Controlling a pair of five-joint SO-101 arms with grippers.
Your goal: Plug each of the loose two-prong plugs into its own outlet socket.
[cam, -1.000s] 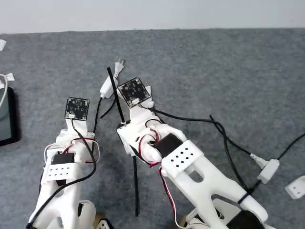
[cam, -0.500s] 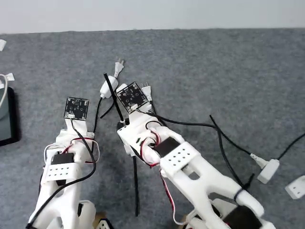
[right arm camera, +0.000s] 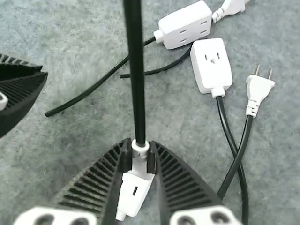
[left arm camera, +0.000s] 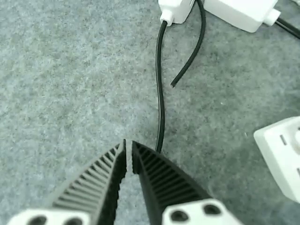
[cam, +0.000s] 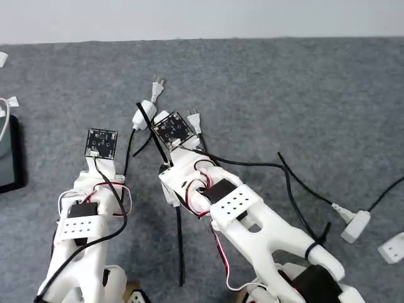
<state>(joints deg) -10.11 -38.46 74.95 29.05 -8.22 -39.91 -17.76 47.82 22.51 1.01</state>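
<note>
- The right pincer (right arm camera: pixel 139 143) is clamped on a white cord end (right arm camera: pixel 133 185). It looks like a plug to me, though I cannot make out its prongs. In the high view that arm sits just left of centre.
- The left pincer (left arm camera: pixel 129 144) is closed on nothing, close above the grey worktop (left arm camera: pixel 61 70), with a black cord (left arm camera: pixel 161 108) just beside it.
- A loose plug (cam: pixel 194 120) lies upper centre of the high view with its prongs bare, just beside a single socket (right arm camera: pixel 212 63).
- A triple socket (right arm camera: pixel 183 30) lies near them with its visible slots empty, and a further plug (cam: pixel 156 87) lies above it in the high view, prongs free.
- A far socket (cam: pixel 355 226) lies at lower right, and I cannot tell what is in it.
- As I read it, one plug is already in another socket at the right and every other pairing is left to do.
</note>
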